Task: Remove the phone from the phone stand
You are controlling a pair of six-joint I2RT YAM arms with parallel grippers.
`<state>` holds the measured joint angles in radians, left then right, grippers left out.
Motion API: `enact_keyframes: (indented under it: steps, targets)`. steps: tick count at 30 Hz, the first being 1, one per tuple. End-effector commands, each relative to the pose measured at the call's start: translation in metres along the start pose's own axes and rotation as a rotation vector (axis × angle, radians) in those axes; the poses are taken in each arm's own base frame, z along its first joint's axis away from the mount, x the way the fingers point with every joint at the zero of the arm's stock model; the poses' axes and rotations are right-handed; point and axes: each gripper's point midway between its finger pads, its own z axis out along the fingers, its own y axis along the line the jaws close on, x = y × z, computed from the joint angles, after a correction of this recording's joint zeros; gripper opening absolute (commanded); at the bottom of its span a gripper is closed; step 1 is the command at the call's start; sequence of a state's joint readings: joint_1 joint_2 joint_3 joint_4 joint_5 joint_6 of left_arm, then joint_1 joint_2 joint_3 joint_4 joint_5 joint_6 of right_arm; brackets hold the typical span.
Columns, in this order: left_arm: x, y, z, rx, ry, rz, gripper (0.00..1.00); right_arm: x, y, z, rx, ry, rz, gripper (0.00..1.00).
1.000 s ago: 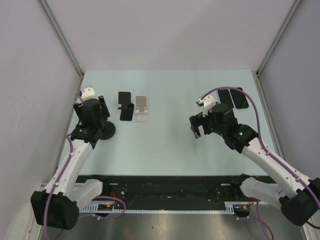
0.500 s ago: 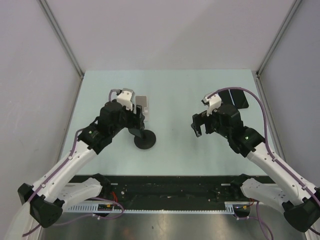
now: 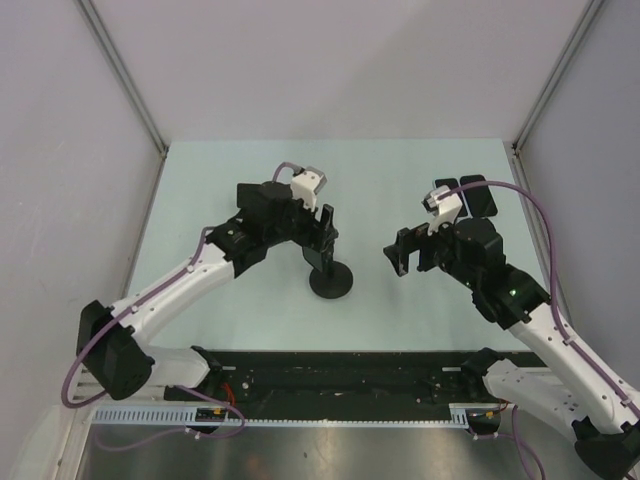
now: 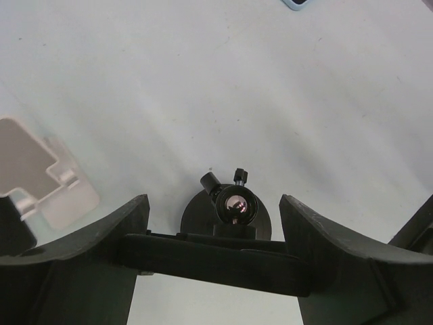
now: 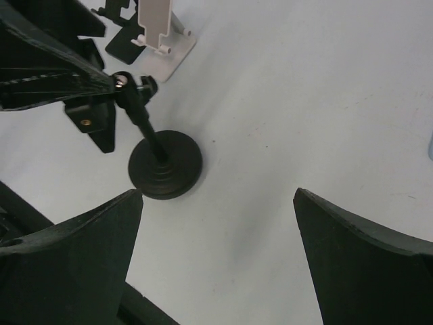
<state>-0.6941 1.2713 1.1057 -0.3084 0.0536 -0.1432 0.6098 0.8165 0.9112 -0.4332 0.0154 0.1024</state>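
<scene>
Pale green bench is lying between grey walls, and near its middle my left gripper (image 3: 322, 238) is clamping its fingers (image 4: 74, 271) on the ends of the black phone (image 4: 216, 261), which is sitting atop the round-based phone stand (image 3: 330, 283). My right gripper (image 3: 405, 258) is hovering toward the right edge, fingers (image 5: 365, 257) spread wide around nothing, and a white stand (image 5: 159, 34) is standing near the phone stand.

Matt black phone stand (image 5: 165, 164), smooth pale tabletop (image 5: 304, 101)
</scene>
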Motion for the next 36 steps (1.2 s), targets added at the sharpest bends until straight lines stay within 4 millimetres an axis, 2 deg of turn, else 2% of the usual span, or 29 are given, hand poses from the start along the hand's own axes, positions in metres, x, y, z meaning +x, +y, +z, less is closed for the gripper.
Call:
enact_keyframes:
  steps: [1,5,13,17,22,27,28,31,36]
  targets:
    - [-0.095,-0.041,-0.006,0.174,-0.289,0.088,0.11,-0.008,0.017,-0.004,-0.090,-0.060,0.029,1.00]
    - [-0.096,-0.047,0.008,0.171,-0.285,0.125,0.11,-0.008,0.020,-0.005,-0.110,-0.078,0.023,1.00]
    - [-0.057,-0.053,0.030,0.174,-0.197,0.153,0.18,0.008,0.023,-0.002,-0.136,-0.056,0.021,1.00]
    - [-0.046,-0.055,0.036,0.176,-0.170,0.160,0.38,0.010,0.024,-0.001,-0.143,-0.054,0.019,1.00]
    - [-0.051,-0.057,0.033,0.179,-0.182,0.142,0.65,0.013,0.024,-0.003,-0.147,-0.050,0.013,1.00]
    - [-0.063,-0.056,0.021,0.164,-0.220,0.126,0.80,0.013,0.024,-0.006,-0.147,-0.052,0.011,1.00]
    - [-0.062,-0.054,0.019,0.154,-0.221,0.119,0.87,0.013,0.024,-0.006,-0.149,-0.052,0.008,1.00]
    - [-0.067,-0.051,0.007,0.136,-0.248,0.116,0.99,0.015,0.027,-0.007,-0.164,-0.043,0.006,1.00]
    - [-0.069,-0.049,-0.013,0.131,-0.284,0.105,1.00,0.018,0.029,-0.006,-0.177,-0.030,0.005,1.00]
